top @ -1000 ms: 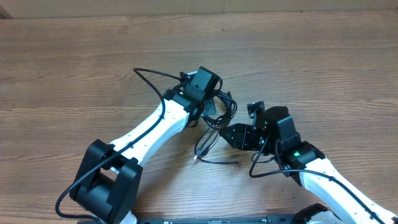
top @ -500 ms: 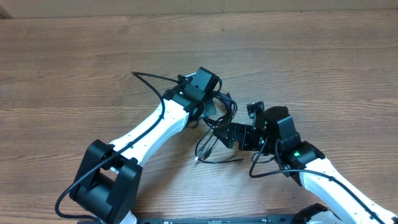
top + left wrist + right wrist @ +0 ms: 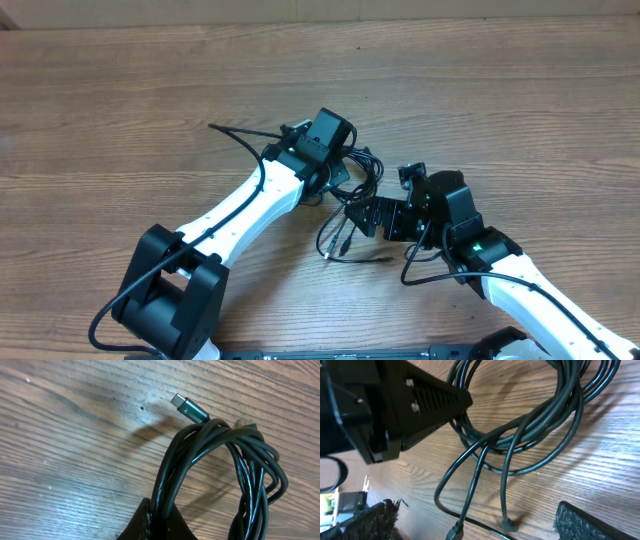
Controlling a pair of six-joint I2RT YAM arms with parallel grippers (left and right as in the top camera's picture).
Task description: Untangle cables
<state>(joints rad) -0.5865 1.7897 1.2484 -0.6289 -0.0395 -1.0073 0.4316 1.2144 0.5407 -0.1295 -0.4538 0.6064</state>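
Note:
The cables [image 3: 362,172] are a coil of thin black cords between the two arms, with loose plug ends trailing to the near side [image 3: 331,250]. My left gripper [image 3: 342,178] is shut on a few strands of the coil [image 3: 210,460]. They run up out of its fingers [image 3: 146,522], and a grey plug [image 3: 189,408] sticks out past the loop. My right gripper [image 3: 352,216] stands wide open just near of the coil. Its pads [image 3: 590,522] flank two hanging cable ends [image 3: 506,521] without touching them.
The wooden table [image 3: 120,110] stretches out on all sides. The left gripper's black body [image 3: 395,405] fills the upper left of the right wrist view, close above the coil. A thicker arm wire [image 3: 240,135] loops out left of the left wrist.
My right gripper has opened wide. The loose plug ends on the table have shifted slightly right. The left gripper stays shut on the coil.

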